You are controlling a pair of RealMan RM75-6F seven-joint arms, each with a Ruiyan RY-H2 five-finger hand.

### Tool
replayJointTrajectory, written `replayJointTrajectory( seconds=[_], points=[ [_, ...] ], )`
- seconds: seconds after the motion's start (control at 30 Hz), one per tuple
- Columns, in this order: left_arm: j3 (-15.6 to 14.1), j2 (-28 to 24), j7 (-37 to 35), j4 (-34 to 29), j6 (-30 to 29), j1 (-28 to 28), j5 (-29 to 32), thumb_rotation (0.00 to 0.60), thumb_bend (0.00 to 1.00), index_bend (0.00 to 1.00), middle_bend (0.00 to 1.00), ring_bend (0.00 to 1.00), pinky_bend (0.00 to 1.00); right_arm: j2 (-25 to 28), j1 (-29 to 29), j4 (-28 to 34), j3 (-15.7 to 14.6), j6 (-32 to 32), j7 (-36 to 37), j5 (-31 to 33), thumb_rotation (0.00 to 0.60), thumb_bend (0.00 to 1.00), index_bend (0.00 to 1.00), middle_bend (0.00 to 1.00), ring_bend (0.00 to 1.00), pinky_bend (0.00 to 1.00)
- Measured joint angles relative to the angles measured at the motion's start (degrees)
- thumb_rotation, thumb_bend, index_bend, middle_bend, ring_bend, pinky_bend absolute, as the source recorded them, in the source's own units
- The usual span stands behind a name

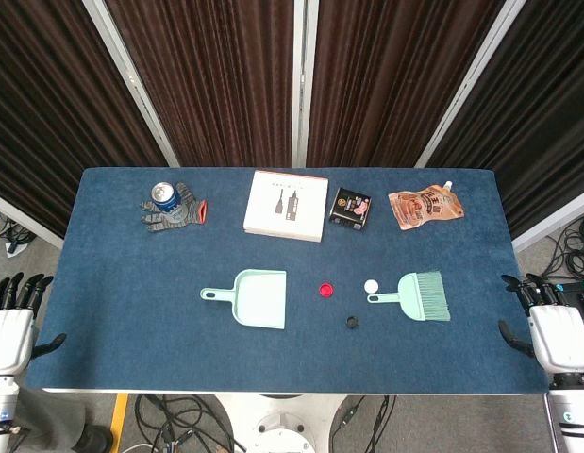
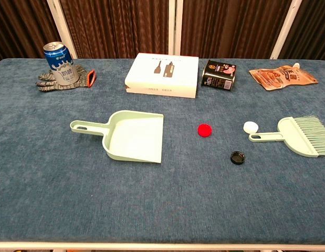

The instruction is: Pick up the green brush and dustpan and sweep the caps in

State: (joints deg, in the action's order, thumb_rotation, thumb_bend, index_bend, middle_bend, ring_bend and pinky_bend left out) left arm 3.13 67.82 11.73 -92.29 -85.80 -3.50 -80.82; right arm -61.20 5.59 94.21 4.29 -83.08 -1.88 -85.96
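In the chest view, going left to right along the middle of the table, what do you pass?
Green dustpan → red cap → black cap → white cap → green brush.

In the head view the left hand (image 1: 10, 326) and the right hand (image 1: 554, 326) are held up at the two near corners, well apart, each holding nothing with its dark fingers stretched forward and slightly spread, while the chest view shows neither hand.
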Motion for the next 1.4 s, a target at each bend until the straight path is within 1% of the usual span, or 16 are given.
replayJointTrajectory(
  seconds=[0.17,0.37,0.47,0.53,0.63,0.77,0.9,1.0,1.2,1.4],
  points=[
    [0.2,-0.3,0.1,-0.2,0.5,-0.4,0.0,0.6,0.0,0.15,0.13,0.04,0.08,-0.5,-0.1,-0.5,0.1,-0.9,0.1,-0.5,0.6,0.23,0.18,0.31,0.13,0.19],
    [0.2,-0.5,0.1,-0.4,0.3,-0.5,-0.5,0.6,0.0,0.15,0.13,0.04,0.08,-1.2,0.2,-1.3,-0.1,-1.6,0.0,-2.6,0.6,0.23,0.19,0.31,0.13,0.19],
    [0.2,-0.6,0.1,-0.5,0.1,-0.5,-0.8,0.6,0.0,0.15,0.13,0.04,0.08,-1.7,1.3,-1.9,-0.2,-1.3,-1.2,-4.5,0.6,0.23,0.2,0.32,0.13,0.19],
    [0.1,-0.6,0.1,-0.6,0.2,-0.5,-0.8,0.6,0.0,0.15,0.13,0.04,0.08,-2.3,2.7,-2.3,-0.2,-0.3,-3.1,-6.0,0.6,0.21,0.23,0.33,0.13,0.19],
    [0.0,-0.7,0.0,-0.7,0.3,-0.6,-1.0,0.6,0.0,0.15,0.13,0.04,0.08,-3.6,5.3,-2.8,0.0,2.5,-6.0,-7.4,0.6,0.17,0.28,0.36,0.13,0.19],
    [-0.2,-0.9,-0.1,-0.7,0.4,-0.6,-1.4,0.6,0.0,0.15,0.13,0.04,0.08,-5.9,8.9,-3.9,0.2,8.2,-9.4,-7.5,0.6,0.16,0.31,0.37,0.13,0.19],
    [-0.1,-0.8,-0.6,-0.5,0.0,-0.5,-1.6,0.6,0.0,0.15,0.13,0.04,0.08,-9.6,13.1,-6.4,0.5,15.7,-13.0,-5.8,0.6,0.16,0.33,0.37,0.15,0.19],
    [0.0,-0.9,-0.8,-0.4,0.4,-0.7,-1.4,0.6,0.0,0.15,0.13,0.04,0.08,-13.1,15.4,-9.5,0.6,19.3,-15.1,-3.9,0.6,0.16,0.34,0.37,0.15,0.19],
    [-0.2,-0.7,-1.1,-0.2,1.1,-0.8,-1.0,0.6,0.0,0.15,0.13,0.04,0.08,-19.3,18.7,-16.4,0.6,23.9,-17.0,-1.3,0.6,0.17,0.35,0.37,0.15,0.19],
    [-0.7,-0.1,-1.6,0.3,1.2,-0.5,-1.2,0.6,0.0,0.15,0.13,0.04,0.08,-24.9,20.9,-23.3,0.4,25.4,-18.2,-0.5,0.6,0.17,0.39,0.37,0.15,0.19]
  ],
)
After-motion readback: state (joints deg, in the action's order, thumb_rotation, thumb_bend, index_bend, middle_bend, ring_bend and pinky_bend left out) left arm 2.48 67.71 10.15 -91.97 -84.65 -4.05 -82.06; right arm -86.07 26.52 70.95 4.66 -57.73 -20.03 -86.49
